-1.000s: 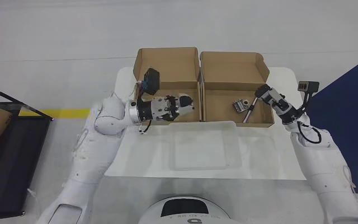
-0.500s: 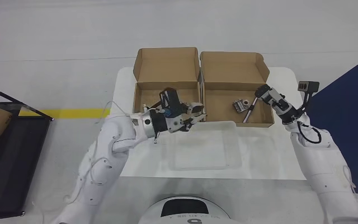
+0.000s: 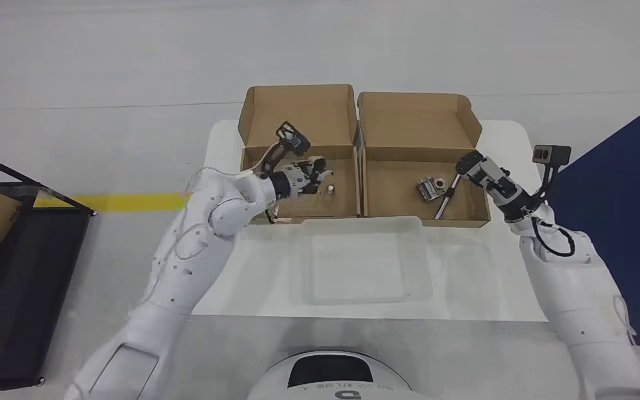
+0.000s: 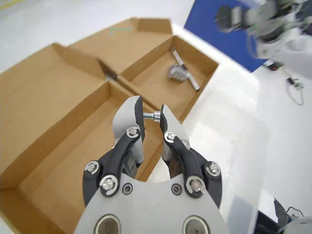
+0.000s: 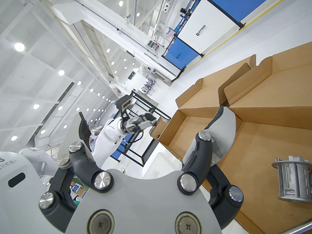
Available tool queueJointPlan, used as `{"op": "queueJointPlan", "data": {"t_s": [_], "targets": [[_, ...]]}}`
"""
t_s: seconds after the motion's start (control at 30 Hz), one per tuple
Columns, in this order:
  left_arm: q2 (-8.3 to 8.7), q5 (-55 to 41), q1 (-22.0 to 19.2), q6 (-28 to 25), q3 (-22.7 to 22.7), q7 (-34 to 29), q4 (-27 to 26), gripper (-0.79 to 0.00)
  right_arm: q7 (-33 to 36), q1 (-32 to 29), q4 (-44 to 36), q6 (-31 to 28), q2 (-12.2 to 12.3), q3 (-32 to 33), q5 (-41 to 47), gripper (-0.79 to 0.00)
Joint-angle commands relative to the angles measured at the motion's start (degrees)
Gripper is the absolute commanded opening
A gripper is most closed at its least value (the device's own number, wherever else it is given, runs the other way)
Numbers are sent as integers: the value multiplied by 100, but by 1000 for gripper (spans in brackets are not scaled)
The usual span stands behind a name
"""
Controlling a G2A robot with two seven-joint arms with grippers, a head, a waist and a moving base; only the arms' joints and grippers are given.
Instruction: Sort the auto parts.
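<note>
My left gripper point(image 4: 150, 107) is shut on a small silver bolt point(image 4: 151, 116), held crosswise between the pads. In the top view the left gripper point(image 3: 320, 180) hangs over the right end of the left cardboard box point(image 3: 262, 190). The right cardboard box point(image 3: 390, 205) holds a cast metal part point(image 3: 430, 187) and a thin silver rod point(image 3: 447, 198); the left wrist view shows the metal part point(image 4: 179, 72) too. My right gripper point(image 5: 153, 122) stands open with nothing in it, beside the right box's right wall point(image 3: 466, 166), close to the metal part point(image 5: 291, 181).
Both boxes have their lids folded back toward the far side of the white table point(image 3: 480, 290). A shallow clear tray point(image 3: 360, 268) lies in the table's middle, in front of the boxes. A blue panel point(image 3: 610, 190) stands off the right edge.
The left arm swung its gripper out to the boxes' front edge, then back over the left box, elbow now lower left. The right arm has not moved.
</note>
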Motion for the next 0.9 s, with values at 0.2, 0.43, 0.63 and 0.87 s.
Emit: {"op": "queueJointPlan", "data": {"t_s": [0.2,0.43,0.63,0.87], "targets": [[-280,273,-840,1412,824,-1155,1464,-720,2,0,0,1,0,0,6,0],[-391,166,-1104,1473,1034,-1073,1835,-480,2,0,0,1,0,0,6,0],[-406,18,-1173,1543,967,-1082,1766,0,2,0,0,1,0,0,6,0],[-269,-1376,-852,1060,127,-987,1159,0,2,0,0,1,0,0,6,0]]}}
